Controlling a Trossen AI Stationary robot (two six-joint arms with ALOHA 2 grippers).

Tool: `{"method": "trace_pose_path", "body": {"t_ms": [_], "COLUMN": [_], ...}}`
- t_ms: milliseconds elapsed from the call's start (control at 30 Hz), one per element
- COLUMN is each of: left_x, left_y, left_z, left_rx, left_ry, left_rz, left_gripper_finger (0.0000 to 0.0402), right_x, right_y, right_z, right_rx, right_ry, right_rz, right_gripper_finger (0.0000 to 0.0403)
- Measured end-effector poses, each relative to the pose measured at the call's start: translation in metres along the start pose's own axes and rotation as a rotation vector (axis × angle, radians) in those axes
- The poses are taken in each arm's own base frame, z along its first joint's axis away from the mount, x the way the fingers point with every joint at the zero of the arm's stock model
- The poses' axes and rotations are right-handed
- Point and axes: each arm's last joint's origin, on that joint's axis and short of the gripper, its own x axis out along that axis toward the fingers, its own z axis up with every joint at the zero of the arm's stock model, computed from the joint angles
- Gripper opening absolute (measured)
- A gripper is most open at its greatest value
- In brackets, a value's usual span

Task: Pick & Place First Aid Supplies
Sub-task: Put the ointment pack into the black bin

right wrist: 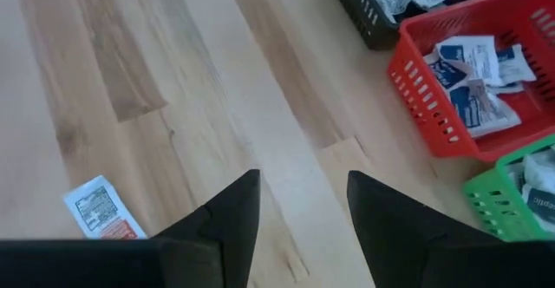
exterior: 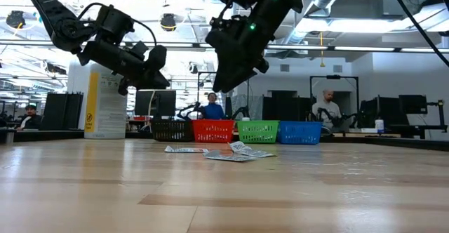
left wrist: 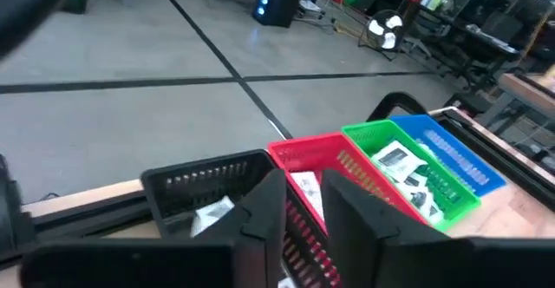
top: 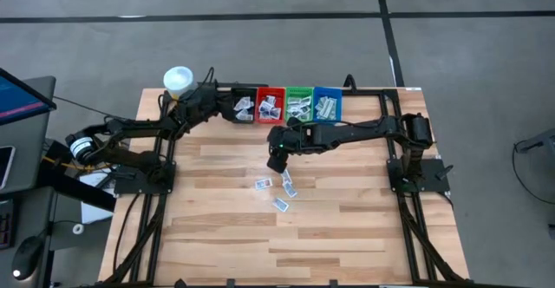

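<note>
Packets (top: 284, 190) loose on bench (top: 347, 227): lower spread right pincer (top: 277, 161) over bare wood; left pincer (top: 227, 104), seemingly parted, hovering at black bin (top: 240, 107).

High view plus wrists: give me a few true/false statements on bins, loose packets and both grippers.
1. Four bins stand in a row along the table's far edge. True.
2. The left gripper hangs over the blue bin. False: it is above the black bin.
3. The right gripper stands open above bare wood with nothing between its fingers. True.
4. No packets remain on the table. False: a few loose packets lie near the middle.
5. The red bin is empty. False: it holds packets.
</note>
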Motion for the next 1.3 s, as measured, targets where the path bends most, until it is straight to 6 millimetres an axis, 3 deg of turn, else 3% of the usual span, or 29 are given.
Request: {"method": "trace_pose_path", "body": {"t_ms": [300, 633, 733, 967, 1300], "left_x": [-0.002, -0.022, -0.031, -0.048, -0.055], "left_y": [-0.016, -0.073, -0.09, -0.114, -0.122], "left_z": [-0.01, -0.034, -0.042, -0.055, -0.06], "left_rx": [-0.117, -0.043, -0.019, 0.021, 0.038], "left_ry": [0.14, 0.288, 0.321, 0.372, 0.356], "left_rz": [-0.235, -0.546, -0.619, -0.732, -0.712], "left_gripper_finger": [0.0089, 0.0089, 0.0089, 0.0089, 0.0089], "right_x": [-0.005, -0.008, -0.011, -0.008, 0.002], "right_y": [0.013, 0.063, 0.071, 0.064, 0.047], "right_z": [-0.014, -0.064, -0.066, -0.064, -0.057], "right_rx": [0.076, 0.103, 0.105, 0.082, -0.153], "right_ry": [0.101, 0.128, 0.073, 0.041, 0.124], "right_rz": [0.018, 0.07, 0.046, -0.028, 0.156], "right_gripper_finger": [0.0159, 0.0143, 0.0136, 0.0128, 0.0119]}}
